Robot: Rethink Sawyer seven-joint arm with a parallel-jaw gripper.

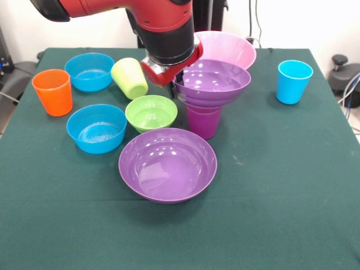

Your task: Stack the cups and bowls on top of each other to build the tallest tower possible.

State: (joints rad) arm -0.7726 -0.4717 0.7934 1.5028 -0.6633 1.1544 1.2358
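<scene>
Sitting on the purple cup (203,120), a purple bowl (212,82) touches the arm's head.

Dark green cloth-covered table (292,185) fills most of the frame. Plain white wall (292,22) across the top w/ black cables (257,19) hanging upper right. Dark gear at far left & right edges, can't tell what. Lighting's even, soft.

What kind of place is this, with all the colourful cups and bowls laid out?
Probably a robotics lab or test room. A red and black robot arm reaches over a table with a green cloth, plastic tableware such as an orange cup is laid out as test pieces, and cables hang at the right edge.
</scene>
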